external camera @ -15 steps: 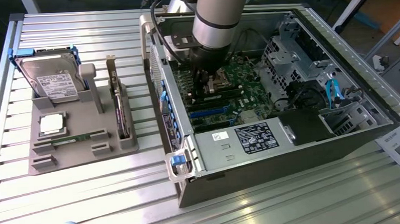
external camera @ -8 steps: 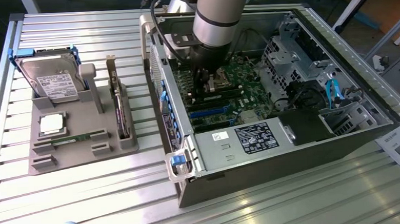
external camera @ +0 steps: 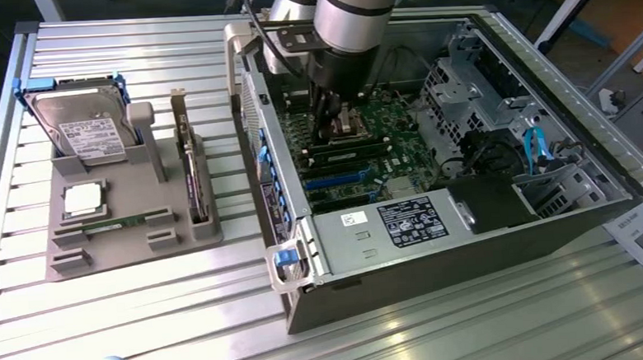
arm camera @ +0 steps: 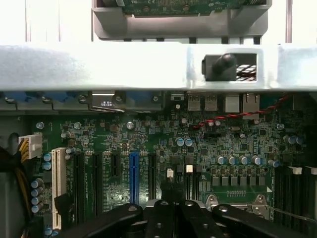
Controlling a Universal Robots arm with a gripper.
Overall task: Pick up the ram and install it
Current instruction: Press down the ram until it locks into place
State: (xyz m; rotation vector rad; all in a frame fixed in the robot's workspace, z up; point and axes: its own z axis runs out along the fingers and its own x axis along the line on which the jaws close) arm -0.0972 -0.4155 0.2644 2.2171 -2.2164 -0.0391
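Pincer [arm camera: 173, 206] is clamped shut, empty, down inside the PC case [external camera: 436, 248] over the motherboard [arm camera: 148, 134]; ram [external camera: 112, 225] sits well apart on the grey holder [external camera: 127, 256].

Parts holder [external camera: 116, 248] at the exterior view's left, open computer case [external camera: 413, 249] right, hard drive [external camera: 90, 130] standing in holder

Robotics lab, slatted aluminium bench [external camera: 141, 321], open computer case [external camera: 436, 248]
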